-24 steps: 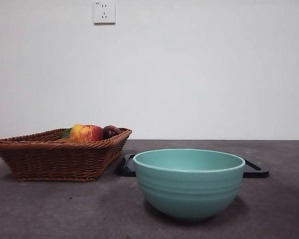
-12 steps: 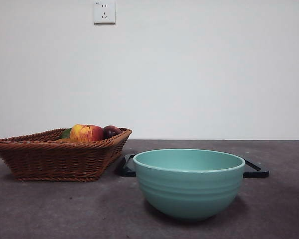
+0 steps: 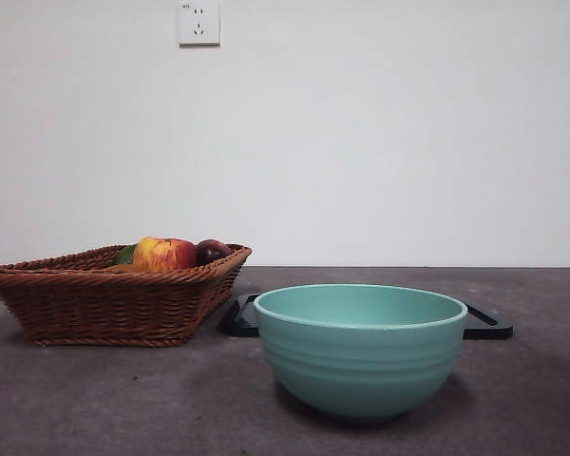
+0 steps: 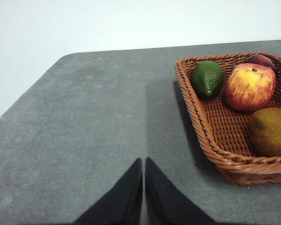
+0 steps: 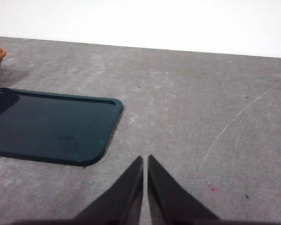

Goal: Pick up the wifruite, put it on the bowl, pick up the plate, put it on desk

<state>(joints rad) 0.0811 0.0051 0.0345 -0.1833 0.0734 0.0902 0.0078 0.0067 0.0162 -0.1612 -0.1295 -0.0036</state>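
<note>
Fruit (image 4: 249,86) is sitting in the wicker basket (image 3: 114,294) at left of the front frame, the bowl (image 3: 361,350) (teal, empty) standing lower centre on the desk (image 3: 123,399). Left gripper (image 4: 144,164) and right gripper (image 5: 145,161) are both hovering clenched over bare tabletop, grasping nothing.

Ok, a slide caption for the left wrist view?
Shut left gripper above bare desk, beside wicker basket holding avocado, apple, brown fruit.

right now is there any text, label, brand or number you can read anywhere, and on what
None can be read.
Wall socket plate: a tiny dark mark at its top left corner, too small to read.
Bowl, wicker basket, black tray, fruit: no print visible.
</note>
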